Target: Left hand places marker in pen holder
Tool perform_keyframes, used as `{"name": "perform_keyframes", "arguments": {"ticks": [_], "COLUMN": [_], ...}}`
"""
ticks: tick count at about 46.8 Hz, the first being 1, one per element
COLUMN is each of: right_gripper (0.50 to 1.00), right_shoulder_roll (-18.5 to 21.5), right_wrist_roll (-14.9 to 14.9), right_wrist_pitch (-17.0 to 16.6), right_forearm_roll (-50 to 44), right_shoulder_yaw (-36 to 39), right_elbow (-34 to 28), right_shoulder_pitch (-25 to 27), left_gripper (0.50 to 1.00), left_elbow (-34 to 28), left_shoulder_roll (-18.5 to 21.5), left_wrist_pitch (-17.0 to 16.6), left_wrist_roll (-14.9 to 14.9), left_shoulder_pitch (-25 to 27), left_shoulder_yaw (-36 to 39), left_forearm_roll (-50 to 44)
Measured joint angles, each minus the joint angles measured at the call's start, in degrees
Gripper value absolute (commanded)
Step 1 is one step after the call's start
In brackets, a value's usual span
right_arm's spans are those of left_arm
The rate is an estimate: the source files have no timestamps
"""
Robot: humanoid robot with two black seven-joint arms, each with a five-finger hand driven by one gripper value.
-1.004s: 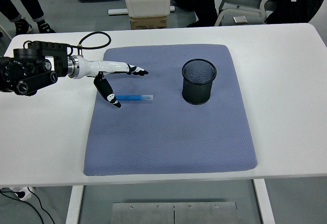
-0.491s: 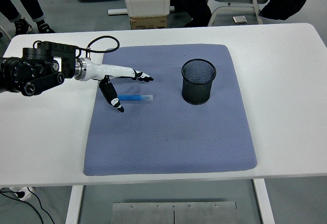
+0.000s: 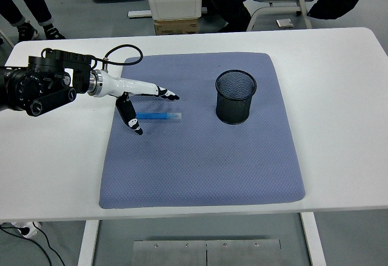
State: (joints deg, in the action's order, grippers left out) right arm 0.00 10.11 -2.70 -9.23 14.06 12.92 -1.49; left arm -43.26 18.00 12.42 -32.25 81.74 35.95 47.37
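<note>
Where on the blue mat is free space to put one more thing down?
The whole near half of the mat, below the marker and pen holder, is bare; also the strip between those two. It is crowded at the far left corner, where the left hand hangs open over the marker.

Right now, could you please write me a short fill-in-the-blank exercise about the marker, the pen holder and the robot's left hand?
1. The blue marker lies flat on the ____ mat.
2. The black mesh pen holder stands upright to the ____ of the marker in the head view.
3. The left hand has its fingers spread over the marker and holds ____.
4. Inside the pen holder there is ____.

Missing words: blue-grey; right; nothing; nothing
</note>
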Motion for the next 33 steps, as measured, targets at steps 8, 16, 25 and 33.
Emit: {"name": "perform_keyframes", "arguments": {"ticks": [8, 16, 25, 33], "right_gripper": [1.0, 1.0, 1.0, 1.0], "right_shoulder_roll": [0.0, 0.0, 0.0, 0.0], "right_wrist_roll": [0.0, 0.0, 0.0, 0.0], "right_wrist_pitch": [0.0, -0.03, -0.04, -0.04], "right_forearm_roll": [0.0, 0.0, 0.0, 0.0], "right_shoulder_yaw": [0.0, -0.01, -0.01, -0.01], "right_elbow": [0.0, 0.0, 0.0, 0.01], "right_shoulder_pitch": [-0.01, 0.0, 0.0, 0.0], "left_gripper": [0.792, 0.76, 0.742, 0.71], "left_elbow": [0.04, 0.04, 0.08, 0.2], "left_shoulder_roll": [-0.59, -0.7, -1.1, -1.19], "left_wrist_pitch": [-0.03, -0.11, -0.28, -0.56], "left_wrist_roll": [0.08, 1.36, 1.59, 1.58], "left_shoulder_pitch": [-0.1, -0.33, -0.45, -0.52], "left_shoulder_yaw": [0.0, 0.0, 0.0, -0.01], "left_forearm_roll": [0.44, 0.44, 0.75, 1.74]}}
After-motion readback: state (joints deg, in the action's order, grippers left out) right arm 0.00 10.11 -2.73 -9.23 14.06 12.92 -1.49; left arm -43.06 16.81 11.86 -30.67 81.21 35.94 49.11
